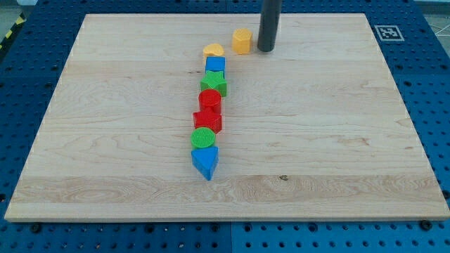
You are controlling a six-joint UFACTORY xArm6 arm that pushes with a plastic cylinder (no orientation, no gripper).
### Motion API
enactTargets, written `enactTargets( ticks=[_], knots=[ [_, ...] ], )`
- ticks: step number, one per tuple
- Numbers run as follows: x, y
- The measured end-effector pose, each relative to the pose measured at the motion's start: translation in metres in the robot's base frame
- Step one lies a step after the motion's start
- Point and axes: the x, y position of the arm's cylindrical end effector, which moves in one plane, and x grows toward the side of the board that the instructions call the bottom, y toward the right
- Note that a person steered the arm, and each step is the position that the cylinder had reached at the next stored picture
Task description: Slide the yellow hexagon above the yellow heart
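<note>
My tip (266, 49) sits just right of the yellow hexagon (242, 41), near the bench (337, 126) top edge; no grasping end effector. Yellow heart (214, 50) lower-left, close. Wide open bench both sides.

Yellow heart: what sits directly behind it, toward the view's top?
Bare board lies straight behind the yellow heart. The yellow hexagon is up and to the view's right, apart from it, with my tip just right of the hexagon. Nothing there is covered.
</note>
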Motion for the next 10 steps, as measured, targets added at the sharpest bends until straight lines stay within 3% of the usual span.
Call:
enactTargets(
  ticks=[2,5,6,10],
  knots=[
    [-0.029,-0.017],
    [-0.035,-0.054],
    [-0.063,-0.054],
    [-0.035,-0.076]
  ],
)
